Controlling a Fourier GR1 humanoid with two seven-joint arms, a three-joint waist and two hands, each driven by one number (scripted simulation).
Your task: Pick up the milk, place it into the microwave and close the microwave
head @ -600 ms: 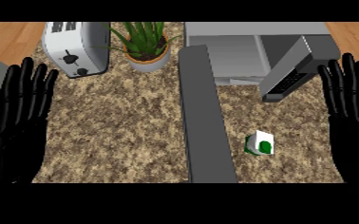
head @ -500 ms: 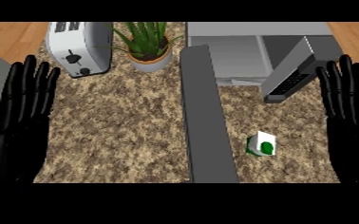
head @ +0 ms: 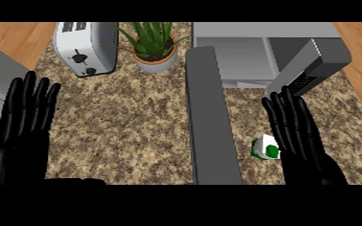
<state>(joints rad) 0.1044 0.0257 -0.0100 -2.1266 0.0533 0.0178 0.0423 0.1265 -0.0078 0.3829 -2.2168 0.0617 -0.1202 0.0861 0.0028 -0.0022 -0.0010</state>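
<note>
Since the earlier frame the right hand (head: 300, 139) has come in from the right edge toward the middle of the counter and now sits just beside the milk (head: 265, 148), its straight, spread fingers overlapping the carton's right side; whether it touches cannot be told. The hand is open and holds nothing. The milk, a small white carton with a green mark, stands on the speckled counter (head: 127, 124) right of the microwave's open grey door. The microwave (head: 262, 52) stands behind it, its door (head: 318, 64) swung open. The left hand (head: 25, 124) rests open at the left edge, fingers up. A toaster (head: 86, 48) and potted plant (head: 152, 45) stand at the back left.
</note>
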